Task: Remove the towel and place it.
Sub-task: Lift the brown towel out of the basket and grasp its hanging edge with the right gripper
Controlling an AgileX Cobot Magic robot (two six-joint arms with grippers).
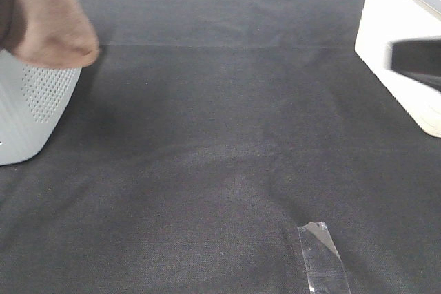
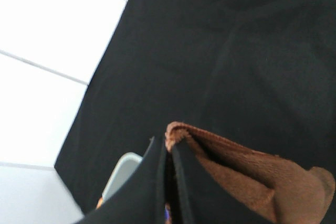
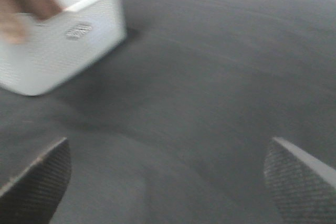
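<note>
Exterior high: the towel [image 1: 48, 18], brown plush, hangs bunched at the top left. Its lower end is over a white perforated basket [image 1: 31, 111] that stands on the black cloth [image 1: 227, 142]; can't tell if they touch. Left wrist: the left gripper [image 2: 166, 145] has its fingers pressed together, pinching a fold of the towel, and the rest drapes to one side above the cloth. Right wrist: the right gripper [image 3: 168, 182] has its fingers spread wide with only cloth between them, well apart from the basket. The basket wall has a small raised label, too blurred to read. A white box [image 1: 396, 46] is at the right edge. A clear tape strip [image 1: 322, 259] lies on the cloth near the front.
</note>
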